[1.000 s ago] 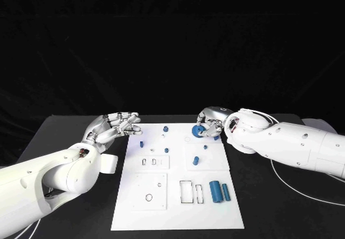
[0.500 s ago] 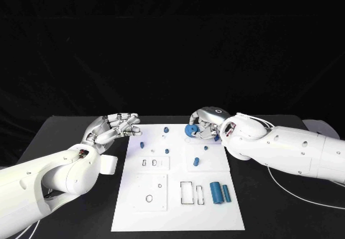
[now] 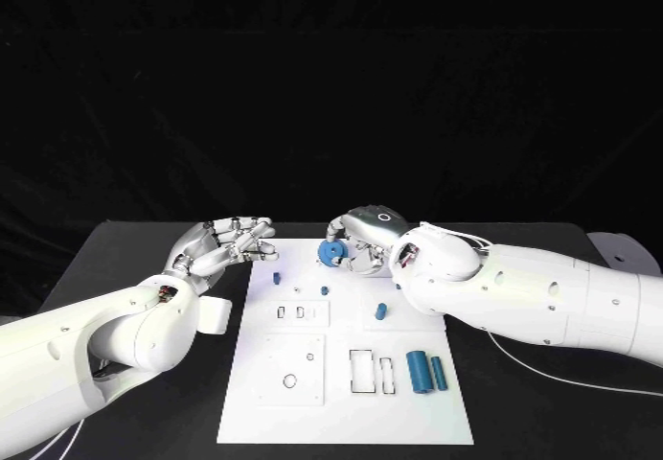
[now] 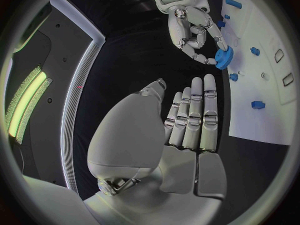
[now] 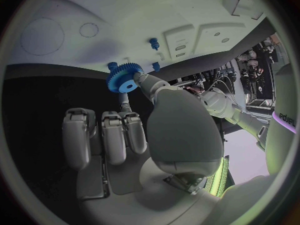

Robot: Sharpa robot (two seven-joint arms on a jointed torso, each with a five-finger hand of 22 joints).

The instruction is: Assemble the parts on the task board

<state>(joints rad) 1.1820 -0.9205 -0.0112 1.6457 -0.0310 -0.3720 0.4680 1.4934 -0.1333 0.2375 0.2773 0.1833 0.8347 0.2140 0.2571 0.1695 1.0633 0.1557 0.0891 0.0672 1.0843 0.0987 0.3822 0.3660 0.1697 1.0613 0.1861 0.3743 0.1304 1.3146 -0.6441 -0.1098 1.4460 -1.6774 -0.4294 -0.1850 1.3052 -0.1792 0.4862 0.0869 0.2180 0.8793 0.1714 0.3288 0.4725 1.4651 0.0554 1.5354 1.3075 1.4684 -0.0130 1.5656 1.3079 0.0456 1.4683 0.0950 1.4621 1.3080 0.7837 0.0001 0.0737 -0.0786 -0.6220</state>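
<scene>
The white task board (image 3: 346, 393) lies in the middle of the black table. My right hand (image 3: 362, 233) hovers over the board's far end and pinches a blue gear (image 3: 331, 252) between thumb and fingers. The gear (image 5: 124, 80) shows its toothed rim and centre hole in the right wrist view, and the gear (image 4: 224, 56) also appears in the left wrist view. My left hand (image 3: 227, 244) hangs just off the board's far left corner, fingers stretched out (image 4: 199, 116), holding nothing. Small blue pegs (image 3: 277, 278) (image 3: 324, 288) (image 3: 381, 310) stand on the board.
Two blue cylinders (image 3: 418, 369) (image 3: 437, 372) lie side by side near the board's right edge, next to rectangular slots (image 3: 359, 371). A round hole (image 3: 289, 380) sits in the near left panel. A white cable (image 3: 553, 374) runs over the table on the right.
My right hand has carried the blue gear leftward across the far end of the board, toward the left hand. The left hand has stayed where it was.
</scene>
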